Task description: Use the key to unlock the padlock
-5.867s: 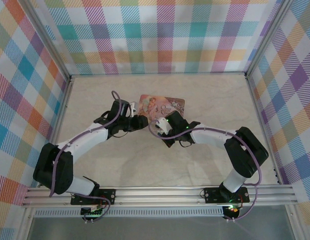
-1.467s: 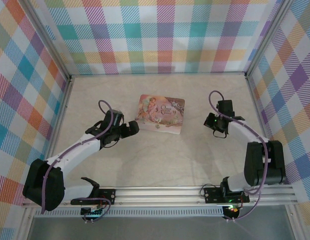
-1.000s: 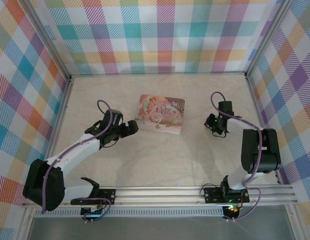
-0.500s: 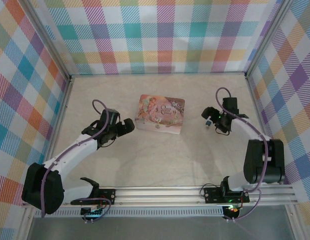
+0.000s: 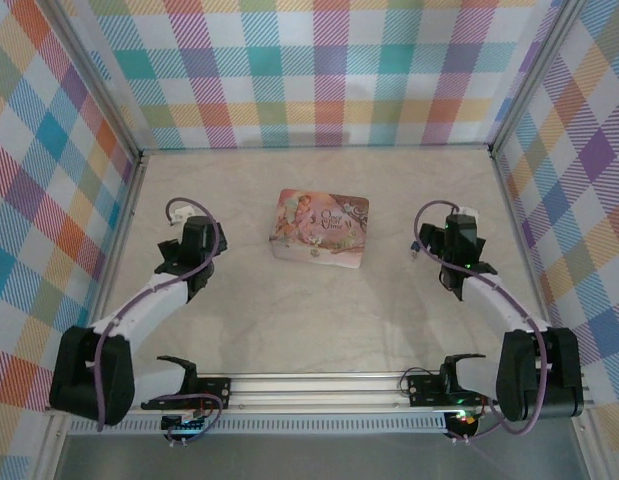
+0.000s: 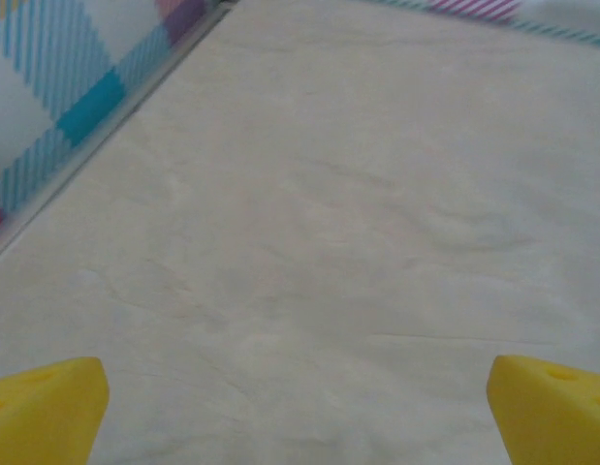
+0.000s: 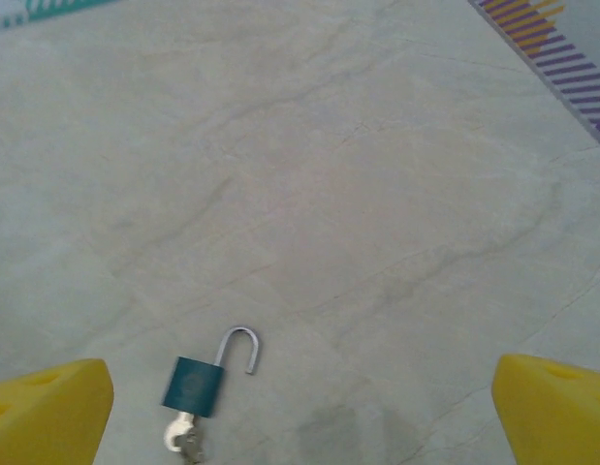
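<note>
**Top view.** Two arms reach over a pale marbled table point(image 5: 319, 320) enclosed by plaid walls point(image 5: 319, 70). A pink tin point(image 5: 321, 228) lies near the centre. The left gripper point(image 5: 189, 228) hangs over bare table well left of the tin. The right gripper point(image 5: 447, 232) hangs well right of it. The padlock point(image 5: 413, 250) appears as a small blue speck on the table just left of the right gripper, between that gripper and the tin and apart from both.

**Right wrist view.** The right gripper point(image 7: 301, 373) has its yellow fingers point(image 7: 47, 412) spread wide at the two lower corners and pinches nothing. The padlock point(image 7: 195, 385), with a teal body, lies flat on the table between the fingers. It is nearer the finger at the left of this view and touches neither. Its shackle point(image 7: 239, 341) is open: one leg sits in the body and the hooked end stands free beside it. The key point(image 7: 186, 438), pale metal, projects from the bottom of the body, towards the camera.

**Left wrist view.** The left gripper point(image 6: 298, 373) is likewise spread wide. Its yellow fingers point(image 6: 552, 412) sit in the lower corners, with bare table between them. The foot of the plaid wall point(image 6: 47, 107) runs along the upper left.
</note>
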You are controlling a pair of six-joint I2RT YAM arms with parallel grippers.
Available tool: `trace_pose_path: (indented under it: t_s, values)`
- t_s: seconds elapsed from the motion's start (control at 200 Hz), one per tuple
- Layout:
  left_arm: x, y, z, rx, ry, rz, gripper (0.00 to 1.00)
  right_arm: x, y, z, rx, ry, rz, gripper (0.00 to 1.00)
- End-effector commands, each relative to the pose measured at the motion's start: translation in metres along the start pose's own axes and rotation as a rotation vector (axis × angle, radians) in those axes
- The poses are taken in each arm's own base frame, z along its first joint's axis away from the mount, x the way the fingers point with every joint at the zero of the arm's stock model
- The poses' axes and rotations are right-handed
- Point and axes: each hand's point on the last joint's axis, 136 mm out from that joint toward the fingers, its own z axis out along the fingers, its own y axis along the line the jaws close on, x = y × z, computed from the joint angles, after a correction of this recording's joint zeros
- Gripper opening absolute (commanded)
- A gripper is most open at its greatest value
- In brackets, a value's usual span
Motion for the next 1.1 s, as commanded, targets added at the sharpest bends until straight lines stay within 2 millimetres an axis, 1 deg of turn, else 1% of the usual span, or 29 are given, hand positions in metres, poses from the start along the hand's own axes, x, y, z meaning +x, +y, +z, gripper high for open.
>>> trace_pose_path:
  t_s: [0.0, 0.045, 0.095, 0.1, 0.13, 0.165, 0.19, 0.22, 0.25, 0.32, 0.35, 0.37, 0.395, 0.405, 0.46, 0.5, 0.545, 0.575, 0.62, 0.645, 0.67, 0.695, 0.74, 0.78, 0.835, 0.895, 0.915, 0.975, 1.095]
  values:
    - [-0.012, 0.002, 0.026, -0.029, -0.109, 0.021, 1.00, -0.032, -0.004, 0.007, 0.047, -0.194, -0.061, 1.00]
    - [-0.003, 0.000, 0.035, -0.021, -0.113, 0.035, 1.00, -0.029, -0.003, 0.010, 0.040, -0.229, -0.072, 1.00]
    - [0.003, -0.003, 0.042, -0.003, -0.139, 0.032, 1.00, -0.024, -0.002, 0.015, 0.041, -0.209, -0.095, 1.00]
    - [0.007, -0.003, 0.043, -0.005, -0.131, 0.046, 1.00, -0.024, -0.002, 0.015, 0.041, -0.209, -0.098, 1.00]
    - [0.004, -0.005, 0.044, 0.012, -0.156, 0.041, 1.00, -0.021, -0.002, 0.016, 0.041, -0.219, -0.122, 1.00]
    - [0.008, -0.011, 0.046, 0.060, -0.167, 0.044, 1.00, -0.017, -0.004, 0.015, 0.042, -0.243, -0.138, 0.99]
    - [0.012, -0.012, 0.049, 0.076, -0.166, 0.042, 1.00, -0.020, -0.005, 0.014, 0.041, -0.279, -0.128, 1.00]
    - [0.011, -0.016, 0.050, 0.096, -0.178, 0.046, 1.00, -0.014, -0.005, 0.015, 0.028, -0.277, -0.129, 1.00]
    - [0.014, -0.020, 0.050, 0.126, -0.149, 0.059, 1.00, -0.016, -0.001, 0.014, 0.009, -0.298, -0.143, 1.00]
    - [0.020, -0.034, 0.049, 0.218, -0.157, 0.091, 1.00, -0.014, 0.007, 0.015, -0.037, -0.283, -0.168, 1.00]
    - [0.024, -0.034, 0.049, 0.239, -0.166, 0.080, 1.00, -0.013, 0.009, 0.014, -0.051, -0.280, -0.172, 1.00]
    - [0.028, -0.030, 0.049, 0.235, -0.187, 0.065, 1.00, -0.011, 0.012, 0.014, -0.071, -0.277, -0.178, 1.00]
    - [0.023, -0.028, 0.047, 0.244, -0.244, 0.041, 1.00, -0.011, 0.017, 0.013, -0.104, -0.277, -0.193, 1.00]
    - [0.024, -0.027, 0.047, 0.247, -0.247, 0.038, 1.00, -0.010, 0.019, 0.013, -0.119, -0.276, -0.203, 1.00]
    - [0.029, -0.024, 0.047, 0.238, -0.192, 0.042, 1.00, -0.005, 0.037, 0.008, -0.226, -0.264, -0.238, 1.00]
    - [0.026, -0.027, 0.052, 0.234, -0.200, 0.049, 1.00, -0.004, 0.040, 0.008, -0.255, -0.240, -0.185, 1.00]
    - [0.028, -0.031, 0.053, 0.243, -0.159, 0.064, 1.00, -0.004, 0.045, 0.009, -0.293, -0.218, -0.125, 1.00]
    - [0.026, -0.030, 0.053, 0.239, -0.181, 0.061, 1.00, -0.003, 0.051, 0.010, -0.326, -0.208, -0.129, 1.00]
    - [0.028, -0.030, 0.053, 0.238, -0.168, 0.065, 1.00, -0.005, 0.059, 0.009, -0.354, -0.251, -0.177, 0.99]
    - [0.027, -0.030, 0.053, 0.238, -0.175, 0.063, 1.00, -0.008, 0.058, 0.008, -0.347, -0.296, -0.185, 1.00]
    - [0.027, -0.030, 0.053, 0.239, -0.177, 0.063, 1.00, -0.007, 0.051, 0.011, -0.323, -0.296, -0.158, 1.00]
    - [0.028, -0.030, 0.053, 0.237, -0.168, 0.064, 1.00, -0.003, 0.044, 0.017, -0.302, -0.287, -0.131, 1.00]
    - [0.027, -0.030, 0.053, 0.238, -0.175, 0.063, 1.00, 0.009, 0.038, 0.023, -0.309, -0.305, -0.095, 1.00]
    - [0.028, -0.030, 0.053, 0.239, -0.170, 0.063, 1.00, 0.003, 0.037, 0.023, -0.315, -0.377, -0.084, 1.00]
    - [0.027, -0.030, 0.053, 0.239, -0.170, 0.063, 1.00, 0.008, 0.036, 0.027, -0.303, -0.288, -0.085, 1.00]
    - [0.027, -0.030, 0.053, 0.237, -0.173, 0.064, 1.00, 0.000, 0.029, 0.044, -0.219, -0.260, -0.073, 1.00]
    - [0.027, -0.030, 0.053, 0.236, -0.171, 0.064, 1.00, 0.005, 0.034, 0.044, -0.212, -0.232, -0.098, 1.00]
    - [0.027, -0.030, 0.053, 0.235, -0.173, 0.064, 1.00, 0.005, 0.048, 0.039, -0.263, -0.260, -0.145, 1.00]
    - [0.027, -0.030, 0.054, 0.234, -0.172, 0.064, 1.00, 0.006, 0.047, 0.041, -0.269, -0.238, -0.143, 1.00]
